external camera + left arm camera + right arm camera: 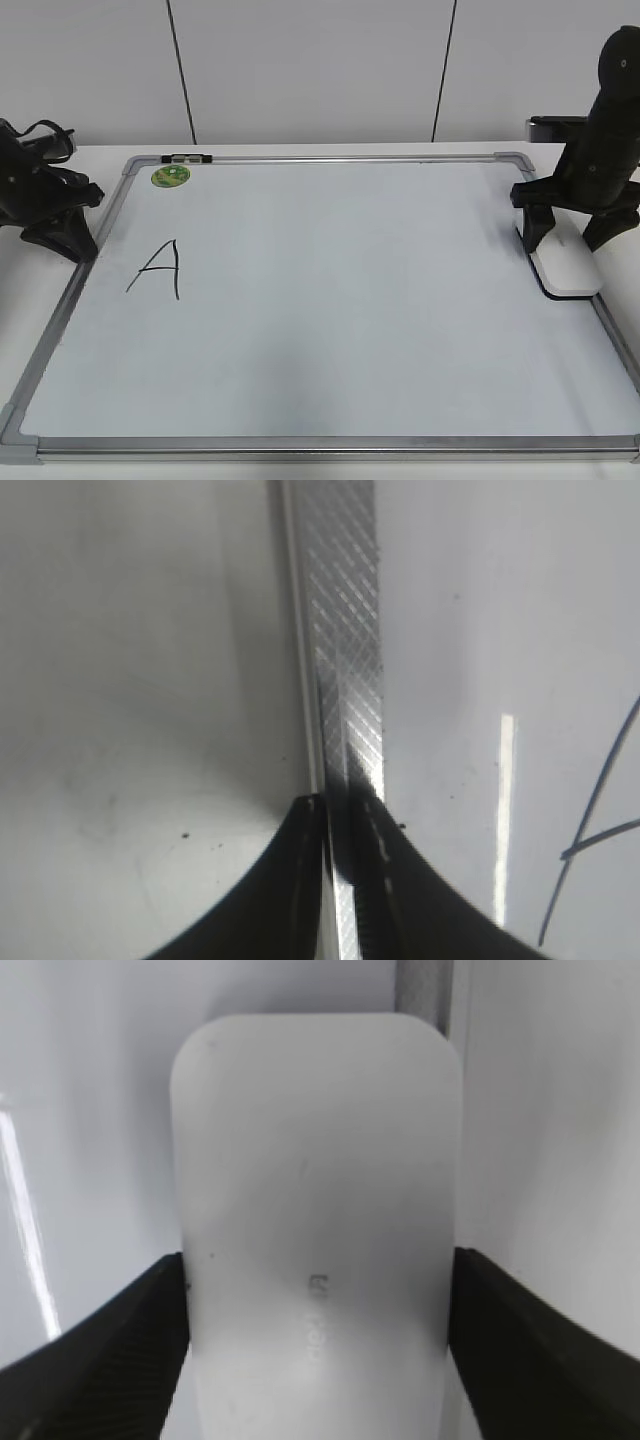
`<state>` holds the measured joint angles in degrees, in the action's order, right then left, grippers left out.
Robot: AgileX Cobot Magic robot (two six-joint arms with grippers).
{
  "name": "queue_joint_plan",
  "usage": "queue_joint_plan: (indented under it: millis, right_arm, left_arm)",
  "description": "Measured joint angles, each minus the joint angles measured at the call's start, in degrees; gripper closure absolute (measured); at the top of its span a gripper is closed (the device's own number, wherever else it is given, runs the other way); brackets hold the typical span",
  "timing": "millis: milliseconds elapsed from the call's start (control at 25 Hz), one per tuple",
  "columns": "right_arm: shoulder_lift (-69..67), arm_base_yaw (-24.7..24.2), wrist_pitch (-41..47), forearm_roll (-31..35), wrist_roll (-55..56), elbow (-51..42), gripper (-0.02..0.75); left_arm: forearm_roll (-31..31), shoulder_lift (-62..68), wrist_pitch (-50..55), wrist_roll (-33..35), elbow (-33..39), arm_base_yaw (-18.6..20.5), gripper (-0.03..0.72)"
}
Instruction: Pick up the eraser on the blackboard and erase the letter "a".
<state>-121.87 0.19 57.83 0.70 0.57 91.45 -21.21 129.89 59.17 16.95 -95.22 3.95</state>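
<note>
The eraser (568, 268), a flat white rounded block, lies on the right edge of the blackboard (350, 300). My right gripper (566, 242) straddles it. In the right wrist view the eraser (315, 1160) fills the frame, and both black fingers of the gripper (318, 1360) press its sides. My left gripper (75, 245) is shut and rests at the board's left frame, seen close in the left wrist view (340, 810). Only a tall capital "A" (160, 268) shows on the board; its strokes also show in the left wrist view (600, 810). No lowercase "a" is in view.
A round green sticker (171, 176) and a small black clip (187, 158) sit at the board's top-left. The silver frame (345, 630) runs under the left gripper. A white table lies around the board and a white wall stands behind it.
</note>
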Motion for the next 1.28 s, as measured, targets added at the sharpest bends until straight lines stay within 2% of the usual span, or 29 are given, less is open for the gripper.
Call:
queue_joint_plan:
  millis: [160, 440, 520, 640, 720, 840, 1000, 1280]
  right_arm:
    - [0.0, 0.0, 1.0, -0.2, -0.6, 0.6, 0.13]
    - [0.0, 0.0, 8.6, -0.2, -1.7, 7.4, 0.131]
    - [0.0, 0.0, 10.5, -0.2, -2.6, 9.5, 0.132]
    - [0.0, 0.0, 11.6, -0.2, -3.6, 12.0, 0.141]
    - [0.0, 0.0, 11.7, -0.2, -4.3, 13.3, 0.141]
    - [0.0, 0.0, 11.9, -0.2, -5.2, 14.7, 0.142]
    - [0.9, 0.0, 12.0, 1.8, -5.5, 15.1, 0.143]
    - [10.0, 0.0, 12.3, 5.1, -5.8, 15.1, 0.144]
  left_arm:
    - [0.0, 0.0, 0.0, 0.0, 0.0, 0.0, 0.633]
    - [0.1, 0.0, 0.0, 0.0, -0.2, 0.0, 0.603]
    - [0.5, 0.2, 0.5, 0.0, -0.8, 0.0, 0.561]
    - [1.4, 1.0, 2.4, 0.1, -3.4, 0.0, 0.46]
    - [1.8, 1.4, 4.1, 0.0, -6.4, 0.0, 0.379]
    - [1.9, 1.6, 7.8, -0.1, -11.7, 0.0, 0.319]
    - [1.9, 1.1, 9.6, -3.4, -18.0, 0.0, 0.304]
    - [2.2, -7.4, 10.9, -5.6, -18.5, 0.0, 0.301]
